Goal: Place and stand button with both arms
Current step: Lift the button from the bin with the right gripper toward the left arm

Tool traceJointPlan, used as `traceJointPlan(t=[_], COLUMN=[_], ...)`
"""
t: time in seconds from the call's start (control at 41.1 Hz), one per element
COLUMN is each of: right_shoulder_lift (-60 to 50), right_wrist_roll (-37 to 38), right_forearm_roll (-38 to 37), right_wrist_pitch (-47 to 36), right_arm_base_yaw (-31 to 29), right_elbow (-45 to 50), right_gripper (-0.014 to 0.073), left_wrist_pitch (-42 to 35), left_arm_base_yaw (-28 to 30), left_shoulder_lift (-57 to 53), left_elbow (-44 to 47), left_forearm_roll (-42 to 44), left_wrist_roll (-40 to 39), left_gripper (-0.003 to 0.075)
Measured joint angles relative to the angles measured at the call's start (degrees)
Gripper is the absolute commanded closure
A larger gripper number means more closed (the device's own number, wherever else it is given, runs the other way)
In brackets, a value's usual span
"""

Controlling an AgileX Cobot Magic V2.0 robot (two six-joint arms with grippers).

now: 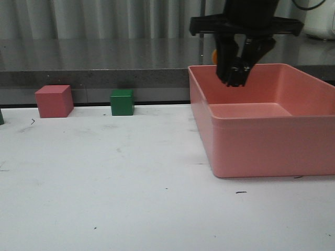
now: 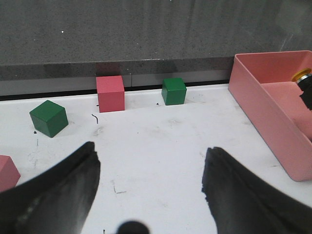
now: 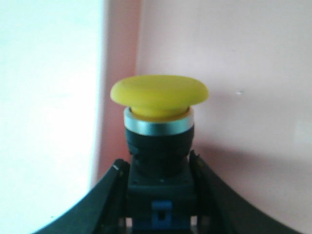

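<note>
Over pink bin [image 1: 251, 151], right gripper [image 3: 158, 195] clamping button [image 3: 159, 126]

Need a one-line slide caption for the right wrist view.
Right tool gripping the black body of the yellow-capped button, held over the pink bin.

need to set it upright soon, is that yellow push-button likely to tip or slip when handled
The push-button looks rigid, so it should not flex in the right gripper, whose fingers clamp its black body. Its wide yellow cap over a narrower body suggests it is top-heavy and may tip when stood. The blocky base probably will not roll.
</note>
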Motion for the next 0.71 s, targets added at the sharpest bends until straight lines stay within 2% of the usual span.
traceJointPlan(t=[0.122, 0.389, 0.511, 0.705], right_shoulder_lift=[-0.3, 1.4, 4.3, 12.1], right_wrist_roll=[0.6, 7.4, 10.4, 14.2], right_forearm_roll=[0.6, 1.2, 1.3, 1.3], right_wrist_pitch=[0.0, -2.3, -2.6, 0.7], right_arm_base_yaw=[5.9, 16.5, 19.0, 21.9], right_elbow=[0.0, 0.0, -1.1, -9.6], right_gripper=[0.0357, 0.0355, 0.0355, 0.0355], left_wrist_pitch=[0.0, 0.0, 0.0, 0.0], left_arm_base_yaw=[0.0, 0.0, 0.0, 0.0], left_shoulder_lift=[0.0, 0.0, 0.0, 0.0], left_elbow=[0.0, 0.0, 0.0, 0.0], left_forearm_roll=[0.0, 0.0, 0.0, 0.0], left_wrist_roll=[0.0, 0.0, 0.0, 0.0], left_gripper=[0.0281, 0.0281, 0.0281, 0.0281])
